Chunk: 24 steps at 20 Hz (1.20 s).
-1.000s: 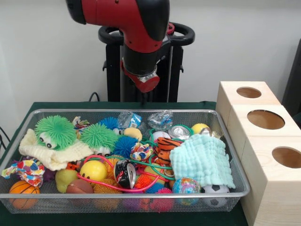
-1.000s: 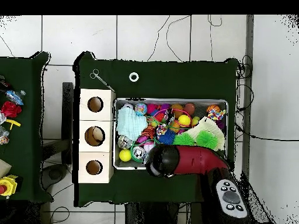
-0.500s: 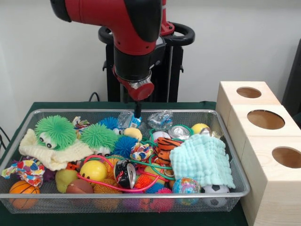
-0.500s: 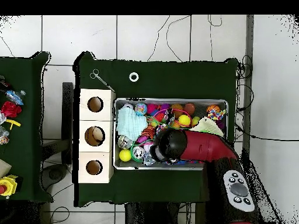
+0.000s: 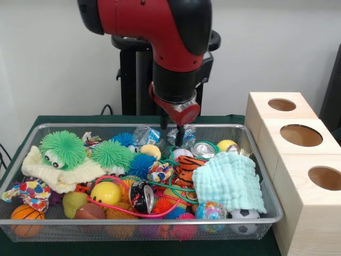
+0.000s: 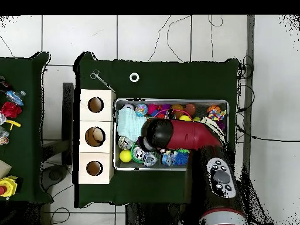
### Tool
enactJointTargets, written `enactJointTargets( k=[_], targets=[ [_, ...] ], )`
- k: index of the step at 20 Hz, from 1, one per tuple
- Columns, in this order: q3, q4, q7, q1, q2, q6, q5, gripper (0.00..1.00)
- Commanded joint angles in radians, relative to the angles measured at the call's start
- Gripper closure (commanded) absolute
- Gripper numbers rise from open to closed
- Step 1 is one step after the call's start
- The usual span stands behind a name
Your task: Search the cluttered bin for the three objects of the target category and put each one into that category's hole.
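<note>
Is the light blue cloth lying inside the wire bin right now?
Yes, the front view shows the light blue cloth draped over the toys at the right end of the wire bin, within its mesh walls.

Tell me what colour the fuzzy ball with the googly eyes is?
The spiky ball with eyes is bright green, seen best in the front view.

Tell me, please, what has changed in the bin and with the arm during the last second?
Only the arm moved. In the front view the gripper swung first left, then right, and came nearer; its jaws now stand apart above the crumpled clear wrapper near the silver can at the back of the wire bin. It has taken hold of nothing. The toys, the mint cloth and the wooden boxes lie as before.
</note>
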Motion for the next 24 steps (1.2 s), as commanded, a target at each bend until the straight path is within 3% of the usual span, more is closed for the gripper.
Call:
enactJointTargets(
  k=[1,10,20,24],
  targets=[
    [0.024,-0.041,0.130,0.055,0.041,0.165,0.097,0.00],
    [-0.015,0.039,0.067,0.075,0.000,0.212,0.110,0.00],
    [-0.058,0.021,0.008,0.080,0.007,0.247,0.031,0.00],
    [-0.072,0.010,0.013,0.088,0.035,0.210,0.020,0.00]
  ],
)
